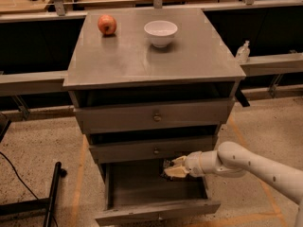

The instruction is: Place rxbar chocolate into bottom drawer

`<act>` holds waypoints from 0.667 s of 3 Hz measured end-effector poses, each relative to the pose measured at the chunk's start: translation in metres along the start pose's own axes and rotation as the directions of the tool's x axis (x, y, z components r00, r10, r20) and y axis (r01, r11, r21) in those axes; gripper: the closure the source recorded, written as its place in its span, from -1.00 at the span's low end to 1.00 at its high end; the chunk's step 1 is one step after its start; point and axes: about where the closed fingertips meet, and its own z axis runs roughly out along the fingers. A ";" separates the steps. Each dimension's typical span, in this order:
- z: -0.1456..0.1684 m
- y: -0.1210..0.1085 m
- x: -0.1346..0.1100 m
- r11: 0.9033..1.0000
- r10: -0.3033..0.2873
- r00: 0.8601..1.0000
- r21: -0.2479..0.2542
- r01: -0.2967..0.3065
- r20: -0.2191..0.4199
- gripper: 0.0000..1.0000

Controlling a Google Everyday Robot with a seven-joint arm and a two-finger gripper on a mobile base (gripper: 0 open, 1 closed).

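Observation:
The bottom drawer (156,212) of the grey cabinet is pulled out, and its tray floor (142,189) is bare. My gripper (173,169), with tan fingers on a white arm reaching in from the right, hangs just above the back right part of the open drawer, below the middle drawer's front. A small dark glossy piece, the rxbar chocolate (166,163), shows between the fingers, mostly hidden by them. The gripper is shut on it.
A red apple (107,24) and a white bowl (160,32) stand on the cabinet top (142,60). The two upper drawers with round knobs (157,117) are slightly ajar. A black pole (51,195) lies on the floor at left. A bottle (242,52) stands on the right ledge.

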 end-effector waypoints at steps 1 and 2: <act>0.047 -0.019 0.059 0.998 0.055 0.998 -0.016 -0.055 -0.011 1.00; 0.066 -0.028 0.089 0.996 0.087 0.996 -0.023 -0.087 -0.033 1.00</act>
